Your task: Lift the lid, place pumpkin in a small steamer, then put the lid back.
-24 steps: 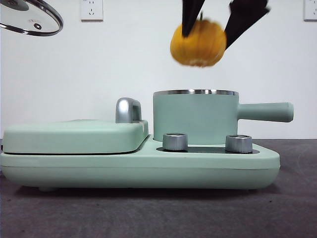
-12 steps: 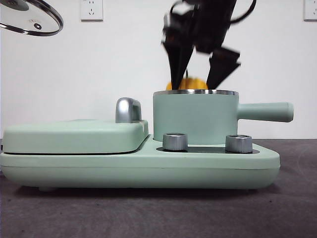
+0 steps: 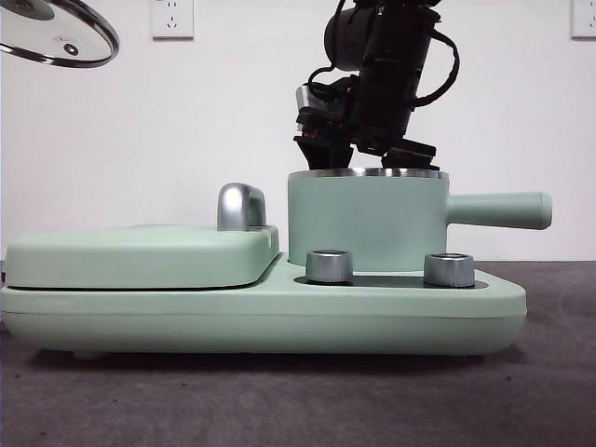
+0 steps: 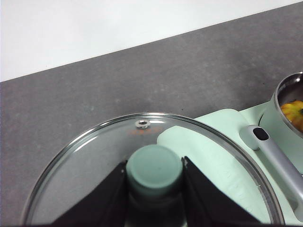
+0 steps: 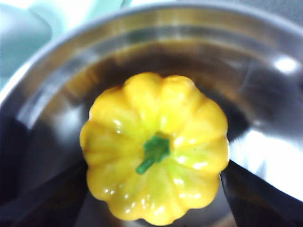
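The yellow-orange pumpkin (image 5: 156, 146) with its green stem sits deep inside the small steamer (image 3: 368, 223), whose shiny steel wall (image 5: 265, 94) surrounds it. My right gripper (image 5: 154, 189) reaches down into the pot with a jaw pressed against each side of the pumpkin; in the front view only its dark body (image 3: 372, 84) shows above the rim. Off to the left and high above the table, the glass lid (image 3: 56, 33) hangs with my left gripper (image 4: 155, 165) shut on its mint green knob (image 4: 155, 171). The left wrist view also catches the pot (image 4: 286, 90) with a sliver of pumpkin (image 4: 293, 112).
The pot stands on a wide mint green appliance base (image 3: 261, 317) with two silver dials (image 3: 329, 265) (image 3: 449, 269). A flat green cover (image 3: 140, 256) with a steel handle (image 3: 240, 205) fills its left half. The pot's long handle (image 3: 498, 210) sticks out right.
My right gripper has come down with the pumpkin from well above the pot to inside it; the pumpkin has dropped below the rim. The lid stays held up at the left.
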`<state>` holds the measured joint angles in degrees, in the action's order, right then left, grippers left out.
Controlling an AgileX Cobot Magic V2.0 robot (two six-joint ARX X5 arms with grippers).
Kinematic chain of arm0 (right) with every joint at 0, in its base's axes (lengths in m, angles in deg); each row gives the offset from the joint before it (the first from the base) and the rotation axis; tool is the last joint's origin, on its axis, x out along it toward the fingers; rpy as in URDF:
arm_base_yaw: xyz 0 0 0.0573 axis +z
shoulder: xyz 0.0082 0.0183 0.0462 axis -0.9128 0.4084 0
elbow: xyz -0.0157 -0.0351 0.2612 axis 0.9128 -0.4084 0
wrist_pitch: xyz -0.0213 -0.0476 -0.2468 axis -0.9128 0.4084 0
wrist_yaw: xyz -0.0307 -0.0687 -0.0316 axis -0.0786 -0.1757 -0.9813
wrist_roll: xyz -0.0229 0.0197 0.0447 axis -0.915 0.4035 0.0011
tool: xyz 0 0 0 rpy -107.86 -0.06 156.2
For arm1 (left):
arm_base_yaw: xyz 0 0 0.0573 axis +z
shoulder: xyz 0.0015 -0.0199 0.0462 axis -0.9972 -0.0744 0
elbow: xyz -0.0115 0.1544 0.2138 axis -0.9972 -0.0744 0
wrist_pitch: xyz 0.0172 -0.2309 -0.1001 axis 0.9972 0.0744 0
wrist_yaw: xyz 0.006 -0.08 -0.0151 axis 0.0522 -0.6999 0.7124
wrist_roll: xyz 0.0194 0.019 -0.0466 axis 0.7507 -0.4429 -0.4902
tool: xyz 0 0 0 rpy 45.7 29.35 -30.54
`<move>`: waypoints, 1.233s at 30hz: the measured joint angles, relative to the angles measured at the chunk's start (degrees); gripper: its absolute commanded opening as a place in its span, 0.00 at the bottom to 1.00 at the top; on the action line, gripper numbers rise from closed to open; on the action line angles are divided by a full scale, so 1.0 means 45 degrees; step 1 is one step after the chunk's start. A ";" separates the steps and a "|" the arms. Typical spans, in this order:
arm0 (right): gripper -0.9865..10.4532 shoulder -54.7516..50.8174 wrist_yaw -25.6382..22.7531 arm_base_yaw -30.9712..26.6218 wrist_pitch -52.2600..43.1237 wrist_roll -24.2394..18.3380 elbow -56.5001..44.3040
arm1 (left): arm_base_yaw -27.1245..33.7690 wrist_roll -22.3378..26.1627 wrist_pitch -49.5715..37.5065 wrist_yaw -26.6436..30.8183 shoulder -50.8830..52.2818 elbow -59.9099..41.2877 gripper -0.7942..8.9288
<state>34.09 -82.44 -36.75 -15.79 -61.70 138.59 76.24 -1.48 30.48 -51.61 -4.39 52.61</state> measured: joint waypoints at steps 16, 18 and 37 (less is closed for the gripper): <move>0.39 -0.3939 0.0039 0.0010 -0.1141 -0.0136 -0.0729 | 0.0000 0.0000 0.0010 -0.0151 0.0000 0.0000 0.10; 0.39 -0.4896 0.0005 0.0063 -0.2487 -0.0131 -0.2404 | 0.0000 0.0000 0.0010 -0.0656 0.0000 0.0000 0.10; 0.39 -1.4202 -0.2448 0.1530 -0.6722 0.1749 -1.3328 | -0.2657 0.0000 -0.1715 -0.1054 -0.1821 0.0000 0.10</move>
<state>-29.82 -93.45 -29.86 -46.04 -53.83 78.62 64.28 -1.48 22.77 -56.35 -12.58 52.61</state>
